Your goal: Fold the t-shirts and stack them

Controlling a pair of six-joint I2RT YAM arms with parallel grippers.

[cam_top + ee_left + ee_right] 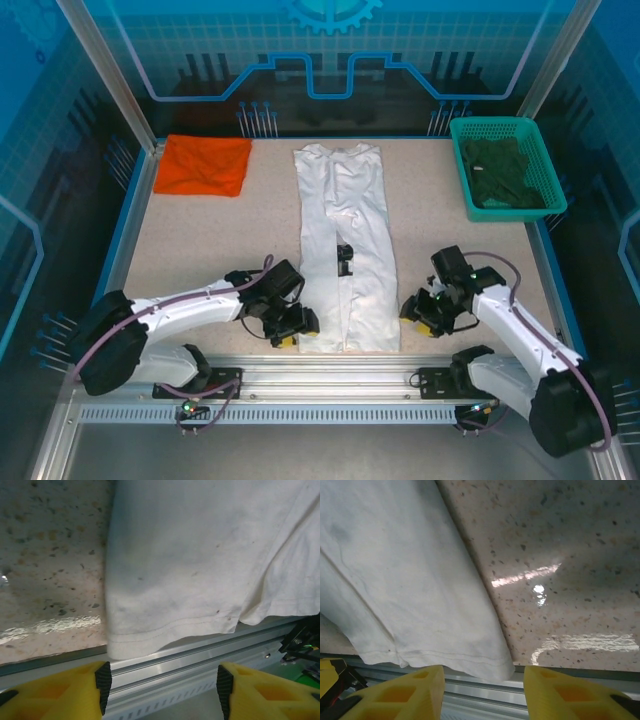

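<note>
I see the orange t-shirt (205, 165) folded, the white t-shirt (345, 250) only narrowed lengthwise and unstacked, left gripper (293, 330) and right gripper (415, 315) fingers spread, empty.

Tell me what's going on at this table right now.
Two robot arms are working on shirts. The white shirt lies mid-table, folded into a long strip. The left gripper and right gripper sit open at its near hem corners, holding nothing. The orange shirt lies folded at the far left. A green basket at far right holds dark cloth.
</note>
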